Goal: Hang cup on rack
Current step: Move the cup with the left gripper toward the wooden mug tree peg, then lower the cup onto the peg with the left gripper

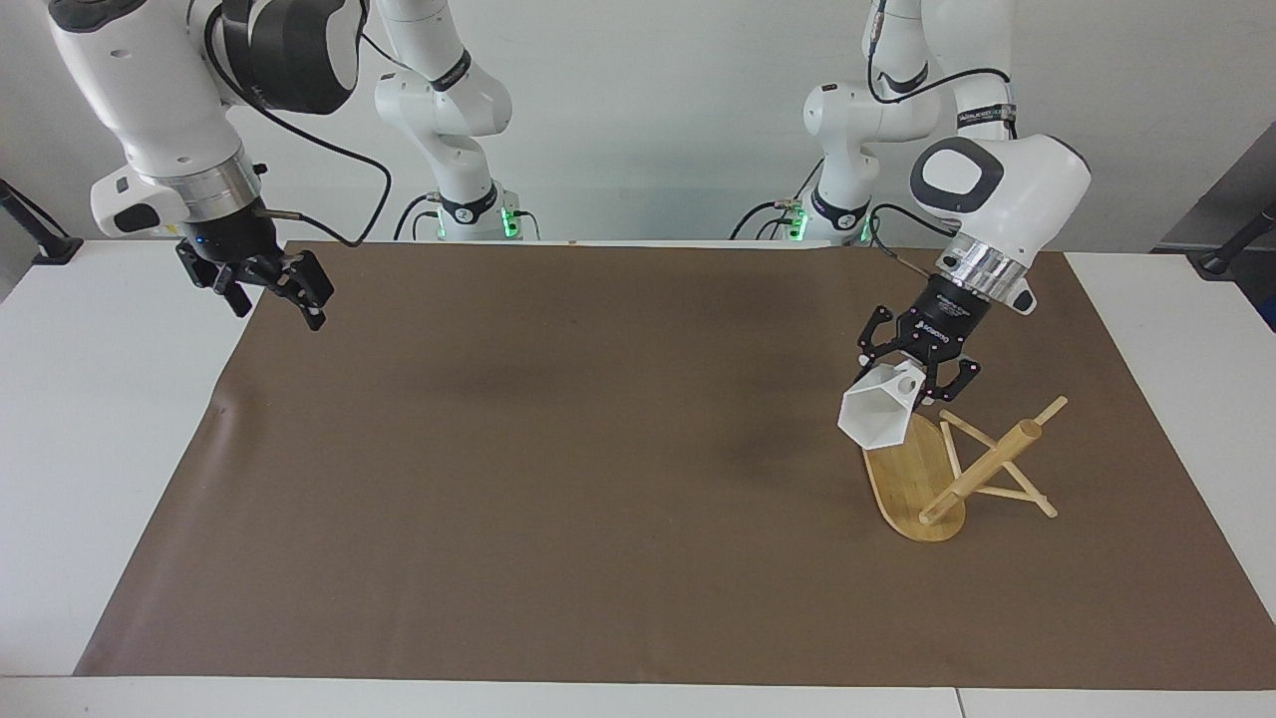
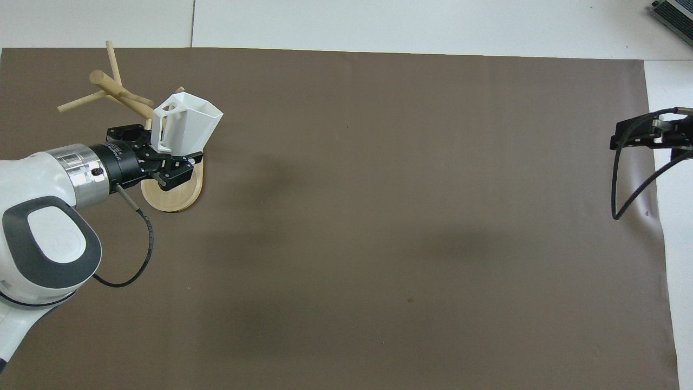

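The white faceted cup hangs tilted in my left gripper, which is shut on its body. The cup's mouth points down and toward the right arm's end of the table. It hovers over the robot-side end of the bamboo rack's oval base, beside the pole and its thin pegs, and is apart from them. In the overhead view the cup and left gripper cover part of the rack's base. My right gripper is open and empty in the air over the mat's edge at the right arm's end.
A brown mat covers most of the white table. The rack stands at the left arm's end of the mat. The right gripper also shows in the overhead view, with its cable looping below it.
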Controlling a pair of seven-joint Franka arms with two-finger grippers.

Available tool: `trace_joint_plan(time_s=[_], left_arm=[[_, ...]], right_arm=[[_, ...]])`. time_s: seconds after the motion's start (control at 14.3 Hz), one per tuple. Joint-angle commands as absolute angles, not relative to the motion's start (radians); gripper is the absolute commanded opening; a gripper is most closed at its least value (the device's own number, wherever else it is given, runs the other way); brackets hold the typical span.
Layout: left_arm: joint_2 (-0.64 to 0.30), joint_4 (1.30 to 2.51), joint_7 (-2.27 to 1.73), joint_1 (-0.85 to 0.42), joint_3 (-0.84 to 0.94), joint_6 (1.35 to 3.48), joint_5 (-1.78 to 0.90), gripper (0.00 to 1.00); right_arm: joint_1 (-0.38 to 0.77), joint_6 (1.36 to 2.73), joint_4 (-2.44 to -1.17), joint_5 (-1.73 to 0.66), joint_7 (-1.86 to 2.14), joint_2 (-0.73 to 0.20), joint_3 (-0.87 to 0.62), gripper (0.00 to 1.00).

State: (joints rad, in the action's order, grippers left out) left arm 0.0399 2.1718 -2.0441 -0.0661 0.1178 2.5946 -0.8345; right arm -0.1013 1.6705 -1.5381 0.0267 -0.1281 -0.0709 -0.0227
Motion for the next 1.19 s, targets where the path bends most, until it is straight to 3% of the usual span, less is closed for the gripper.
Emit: trace_joint_plan(time_s=[0.0,1.12], left_arm=[[0.028,2.175,-2.098,-0.083,0.11,2.651,-0.821,0.0],[0.005,2.177,-2.192,-0.08,0.11,2.721,-0.821,0.0]], right_arm=[[-0.1,1.625,-1.551,0.015,-0.126,-0.055,-0.025,1.0],[-0.025,1.626,-1.514,0.015,0.031,-0.051,0.086,1.0]])
